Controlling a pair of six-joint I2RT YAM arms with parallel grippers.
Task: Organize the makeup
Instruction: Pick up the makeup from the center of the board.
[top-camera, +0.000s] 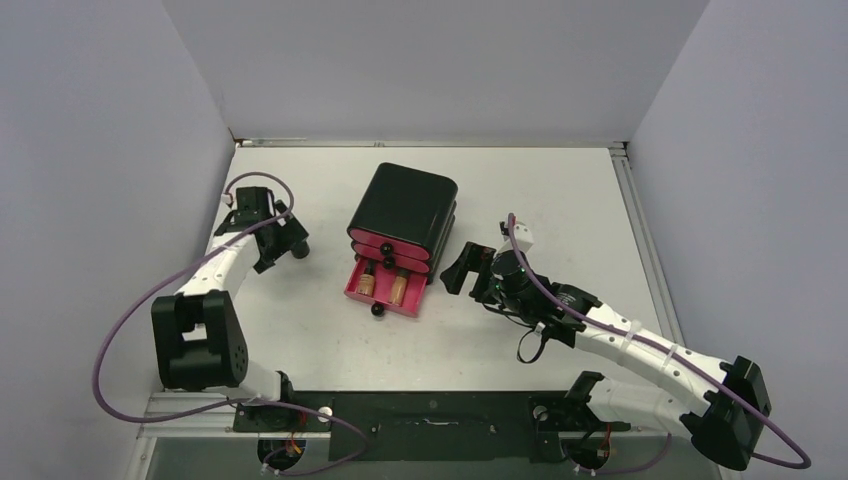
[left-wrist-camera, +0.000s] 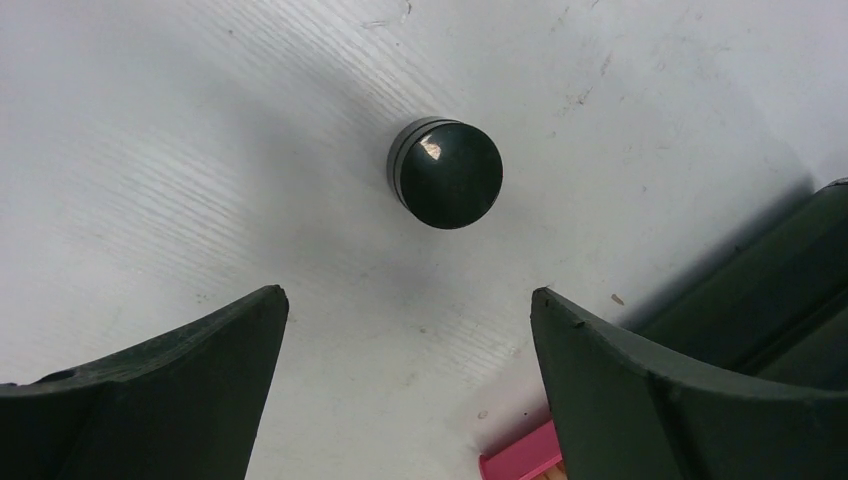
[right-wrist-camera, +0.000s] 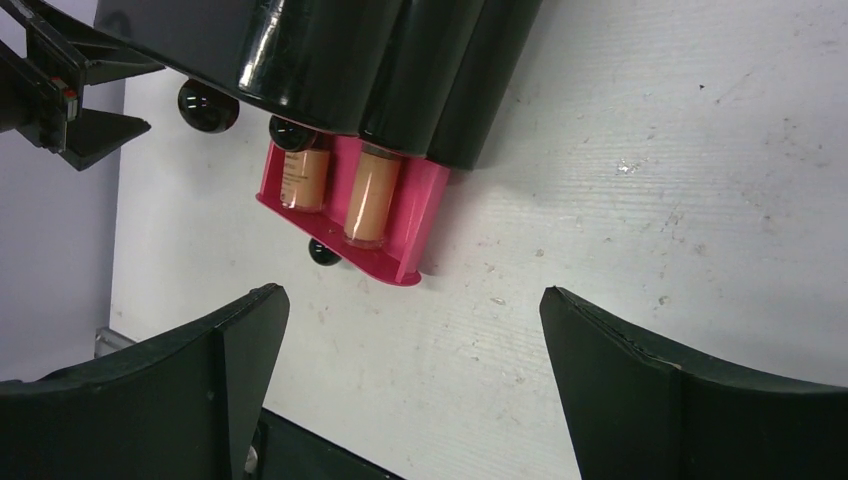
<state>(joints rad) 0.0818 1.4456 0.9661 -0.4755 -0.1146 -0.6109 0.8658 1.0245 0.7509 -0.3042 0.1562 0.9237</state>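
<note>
No legible text, label, brand, number or sign is found; faint print on one tan tube (right-wrist-camera: 300, 178) cannot be made out

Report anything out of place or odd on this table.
The small black round jar sits alone on the table, outside the cabinet, ahead of the open left end effector. The bottom pink drawer is pulled out, two tan tubes lying inside. No spill or damage shows.

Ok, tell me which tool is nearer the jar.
Left. The left tool is open with the jar just ahead of it; the right tool sits across the cabinet, by the open drawer.
</note>
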